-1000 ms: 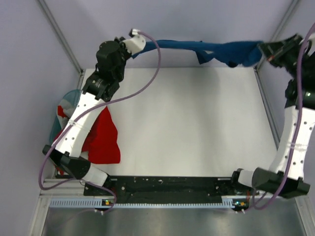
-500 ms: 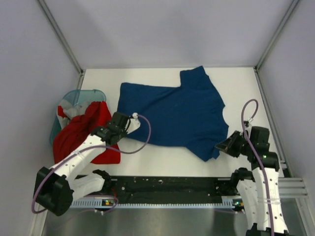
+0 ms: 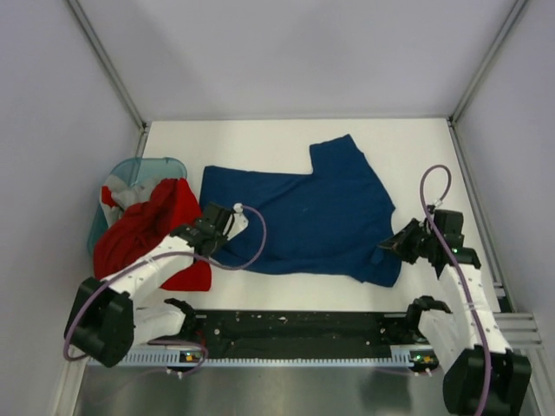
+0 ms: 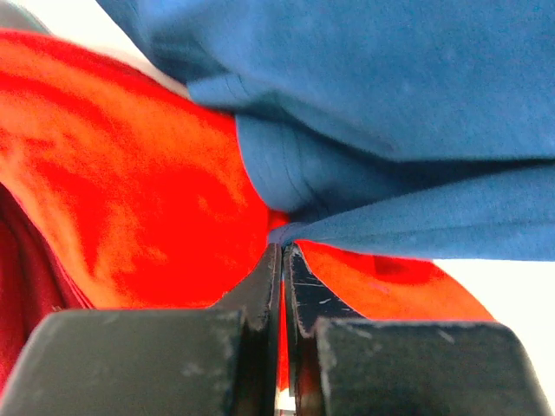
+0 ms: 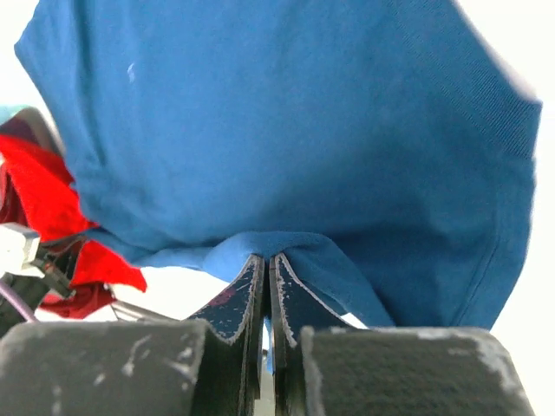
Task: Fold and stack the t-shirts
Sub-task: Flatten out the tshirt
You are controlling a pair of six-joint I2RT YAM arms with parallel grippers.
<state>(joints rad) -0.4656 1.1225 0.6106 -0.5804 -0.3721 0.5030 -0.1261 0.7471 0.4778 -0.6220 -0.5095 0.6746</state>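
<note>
Because the blue shirt [image 3: 303, 212] is thin, limp cloth, you should expect it to weigh next to nothing, to sag wherever it is unsupported, and to bunch on the table [image 3: 251, 143] rather than slide as one piece. Take it by hems and corners, two points at once, so an edge stays taut between them.

That is how it is held now. Your left pincer [image 4: 282, 260] is closed tight on a pinch of the near left corner, and your right pincer [image 5: 266, 264] is closed on a tuck of the near right edge.

The shirt lies spread across the middle of the table, mostly flat, with one sleeve pointing to the far side. The plain blue side is up with no print showing, and the near hem is wrinkled. Its left corner sits just beside the red shirt [image 3: 143, 230], which spills out of the teal basket [image 3: 130, 166] at the left edge, with a pale shirt [image 3: 115, 189] showing next to it.
</note>
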